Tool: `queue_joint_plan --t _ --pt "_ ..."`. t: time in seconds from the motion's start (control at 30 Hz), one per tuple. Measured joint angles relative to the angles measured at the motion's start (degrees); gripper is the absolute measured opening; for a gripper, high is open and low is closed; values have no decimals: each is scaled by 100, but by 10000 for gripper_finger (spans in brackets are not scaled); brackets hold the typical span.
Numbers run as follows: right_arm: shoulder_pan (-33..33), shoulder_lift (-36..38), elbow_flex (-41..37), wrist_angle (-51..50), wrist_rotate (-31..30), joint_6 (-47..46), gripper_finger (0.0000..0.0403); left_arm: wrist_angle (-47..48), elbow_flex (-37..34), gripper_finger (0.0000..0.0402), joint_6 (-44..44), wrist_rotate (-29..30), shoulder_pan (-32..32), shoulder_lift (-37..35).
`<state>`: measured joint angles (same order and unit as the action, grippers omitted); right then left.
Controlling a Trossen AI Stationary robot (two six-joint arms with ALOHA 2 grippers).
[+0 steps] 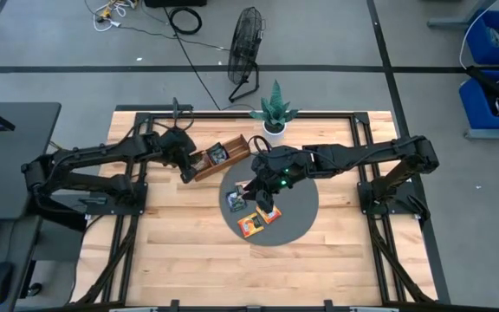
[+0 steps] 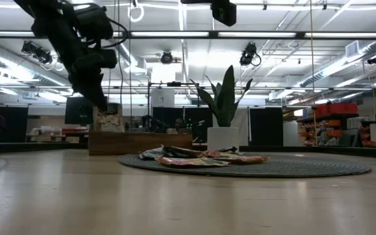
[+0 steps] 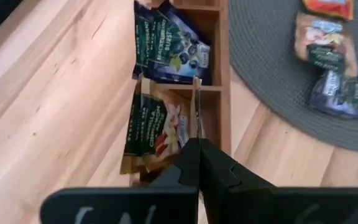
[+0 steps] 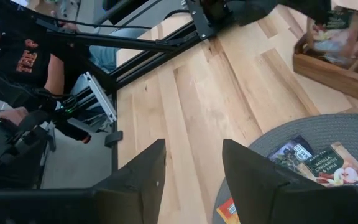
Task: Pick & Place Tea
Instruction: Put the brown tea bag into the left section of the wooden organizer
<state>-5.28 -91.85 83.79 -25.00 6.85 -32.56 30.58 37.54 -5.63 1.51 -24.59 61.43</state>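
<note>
My left gripper (image 1: 184, 169) is shut on a pale tea sachet (image 3: 157, 130) over the left end of the long wooden tray (image 1: 241, 149). In the low view the sachet (image 2: 108, 119) stands upright under the fingers. Dark blue sachets (image 3: 173, 50) sit in the tray's neighbouring compartment. My right gripper (image 1: 265, 204) hovers open over the round grey mat (image 1: 300, 206), with nothing between its fingers (image 4: 148, 180). On the mat lie several loose sachets, among them an orange one (image 1: 251, 225) and a dark one (image 1: 235, 199). My left gripper pinches the pale sachet between its two fingers at one edge (image 3: 195, 127), near its upper end. The fingers come slanting down from above. The sachet hangs upright below them, its lower end (image 2: 108, 129) down at the tray; whether it rests there, I cannot tell.
A potted plant (image 1: 274, 113) stands at the table's far edge, just behind the tray and mat. A fan (image 1: 246, 48) stands on the floor beyond. A person (image 4: 17, 50) sits off the table's left side. Bare wood lies toward the near edge.
</note>
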Motion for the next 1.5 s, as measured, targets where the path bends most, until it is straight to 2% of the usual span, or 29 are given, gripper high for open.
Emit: queue_joint_plan --t 0.2,0.43,0.63,0.93,1.1,1.27,1.5 --pt "2 0 0 29 -2 0 164 -427 -336 2 -17 -25 3 2" --pt "4 0 0 32 -60 2 164 -440 -354 10 -74 171 1 2" --pt "22 0 0 35 -66 2 164 -427 -354 50 -115 389 -1 2" --pt "26 0 0 35 -66 2 164 -363 -328 134 -229 379 1 2" --pt "112 0 0 -114 -188 2 164 3 176 162 -328 378 4 -47" --pt "205 0 0 -230 -278 172 164 272 986 163 -605 379 178 -148" --pt "236 -185 -2 -280 -855 1396 174 392 2004 150 -1086 370 749 -190"
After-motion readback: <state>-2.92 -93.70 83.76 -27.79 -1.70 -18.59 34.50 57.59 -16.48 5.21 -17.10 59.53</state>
